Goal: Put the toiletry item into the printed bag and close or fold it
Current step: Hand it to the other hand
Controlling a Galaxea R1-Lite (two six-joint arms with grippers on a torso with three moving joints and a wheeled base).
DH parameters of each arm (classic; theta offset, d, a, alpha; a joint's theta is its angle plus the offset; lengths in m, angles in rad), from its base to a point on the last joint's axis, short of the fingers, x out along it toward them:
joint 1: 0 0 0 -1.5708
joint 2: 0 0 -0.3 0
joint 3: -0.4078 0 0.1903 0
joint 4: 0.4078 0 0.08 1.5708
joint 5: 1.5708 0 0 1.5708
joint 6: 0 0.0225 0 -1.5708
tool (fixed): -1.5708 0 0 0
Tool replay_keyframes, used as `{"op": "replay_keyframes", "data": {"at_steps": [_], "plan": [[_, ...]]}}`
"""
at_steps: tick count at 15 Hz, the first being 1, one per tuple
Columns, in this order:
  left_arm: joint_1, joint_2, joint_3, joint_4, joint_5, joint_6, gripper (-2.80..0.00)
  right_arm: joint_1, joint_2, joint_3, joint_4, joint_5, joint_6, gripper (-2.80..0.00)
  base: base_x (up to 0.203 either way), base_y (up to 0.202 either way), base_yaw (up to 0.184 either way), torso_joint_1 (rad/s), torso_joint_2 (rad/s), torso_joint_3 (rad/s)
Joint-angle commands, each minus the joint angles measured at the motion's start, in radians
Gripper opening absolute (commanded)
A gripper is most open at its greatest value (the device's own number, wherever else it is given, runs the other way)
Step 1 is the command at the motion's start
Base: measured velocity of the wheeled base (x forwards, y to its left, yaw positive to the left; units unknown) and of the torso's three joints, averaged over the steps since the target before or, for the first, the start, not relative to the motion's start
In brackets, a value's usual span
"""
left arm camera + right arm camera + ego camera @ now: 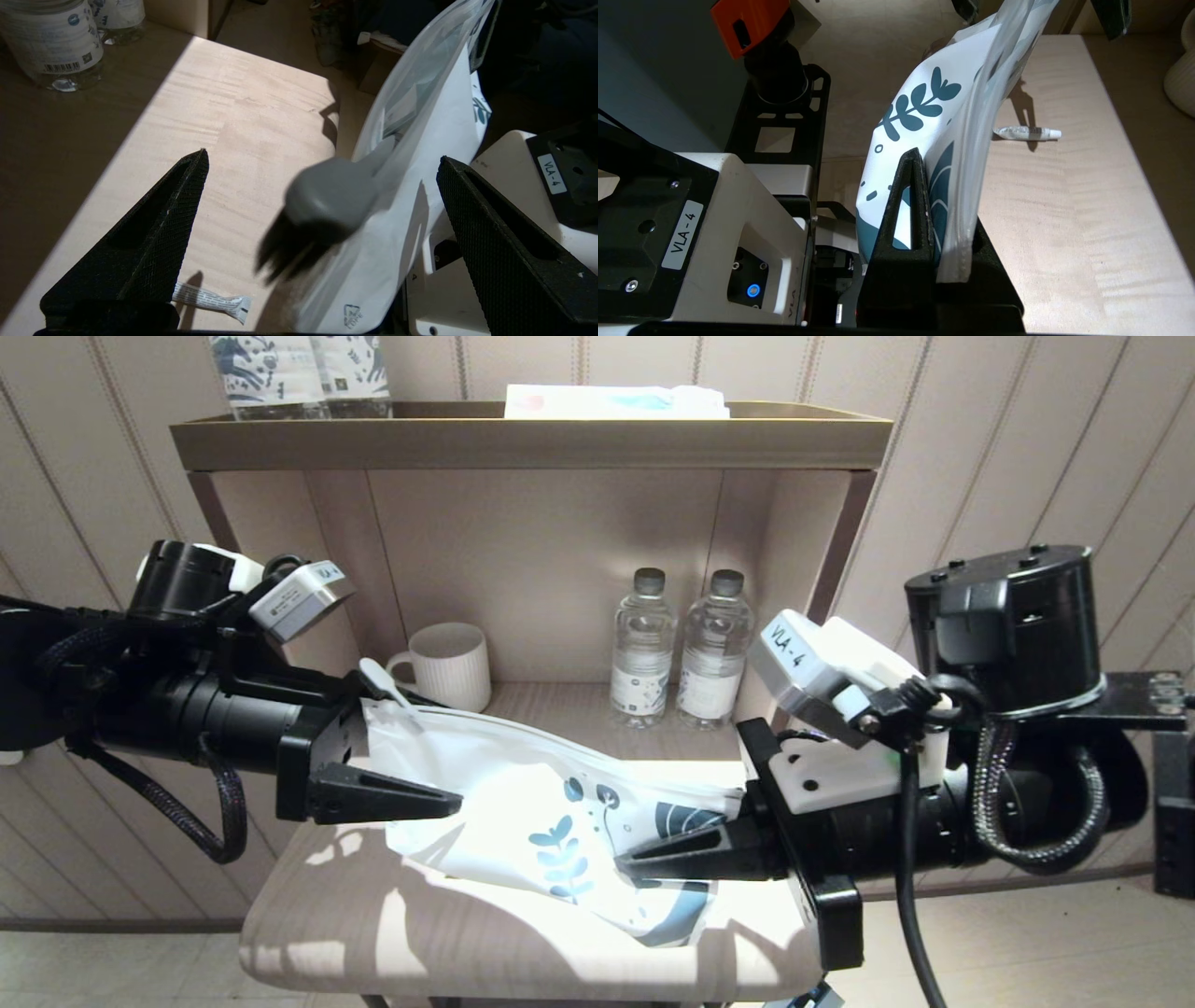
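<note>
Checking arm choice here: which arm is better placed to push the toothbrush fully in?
Left. Its open gripper flanks the toothbrush head protruding from the printed bag; the right gripper is clamped on the bag's printed end.

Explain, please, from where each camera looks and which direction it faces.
Head view: from above, forward and down at the shelf; shows both arms and the printed bag.
Left wrist view: behind the open left gripper, facing the toothbrush head.
Right wrist view: behind the right gripper, shut on the bag.
All views share the bag.
</note>
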Motion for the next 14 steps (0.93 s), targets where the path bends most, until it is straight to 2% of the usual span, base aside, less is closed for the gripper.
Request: {"op": "replay_keyframes", "data": {"at_steps": [1,10,11,14], "plan": [[0.003,0.007,-0.001,0.000,-0.007,0.003,0.00,0.002,-0.019,0.016,-0.025,0.009,-0.003,-2.80,0.000,0.000,0.000,0.000,0.00,0.000],[0.004,0.011,-0.004,0.003,-0.015,0.005,0.00,0.001,-0.028,0.009,-0.030,0.013,0.002,-2.80,0.000,0.000,0.000,0.000,0.00,0.000],[0.005,0.011,-0.004,0.003,-0.015,0.005,-2.80,0.001,-0.028,0.008,-0.030,0.013,0.002,-2.80,0.000,0.000,0.000,0.000,0.00,0.000],[0.004,0.013,0.002,0.001,-0.015,0.010,-2.80,0.001,-0.028,0.008,-0.029,0.013,0.004,-2.80,0.000,0.000,0.000,0.000,0.00,0.000]]}}
